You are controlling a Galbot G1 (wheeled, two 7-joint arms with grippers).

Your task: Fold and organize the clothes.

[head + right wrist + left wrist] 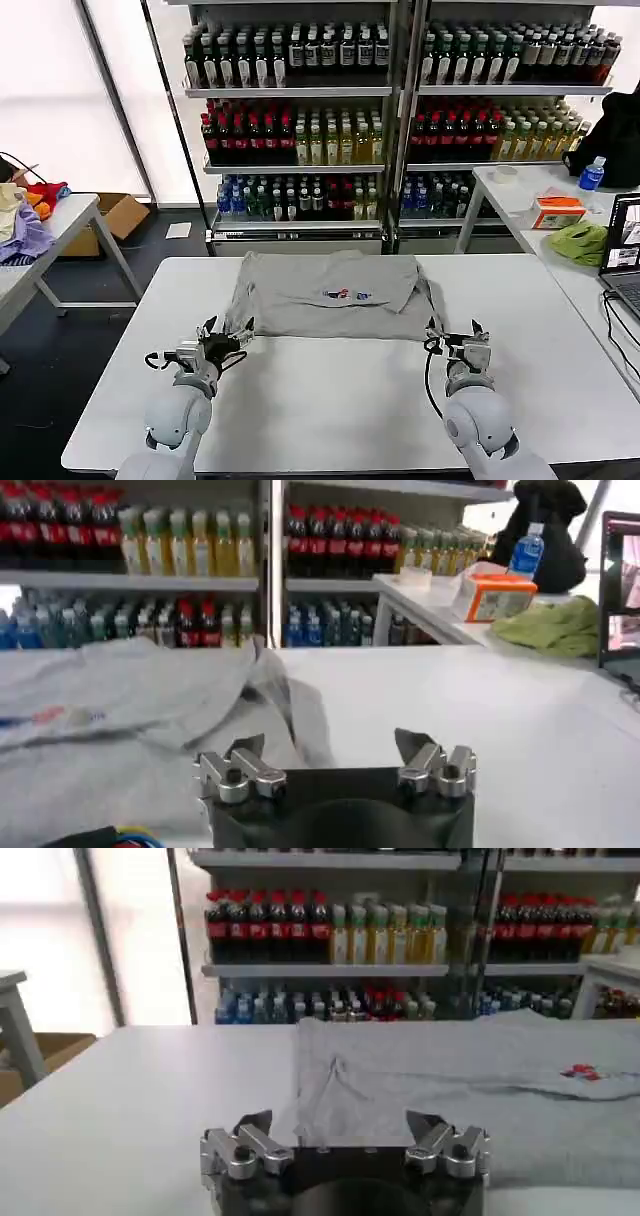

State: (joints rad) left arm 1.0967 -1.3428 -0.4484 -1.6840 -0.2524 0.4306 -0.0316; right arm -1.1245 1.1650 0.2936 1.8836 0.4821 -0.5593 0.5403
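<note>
White table [330,400] | grey shirt [330,300] | left tool [222,338], right tool [458,338] open, seemingly empty

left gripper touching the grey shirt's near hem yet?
Cannot tell. In the head view the left gripper meets the grey shirt at its corner; the left wrist view shows open fingers overlapping the hem, no clear contact.

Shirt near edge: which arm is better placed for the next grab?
Neither clearly. The left gripper sits open at the grey shirt's near left corner, the right gripper open at its near right corner. Probably both together.
</note>
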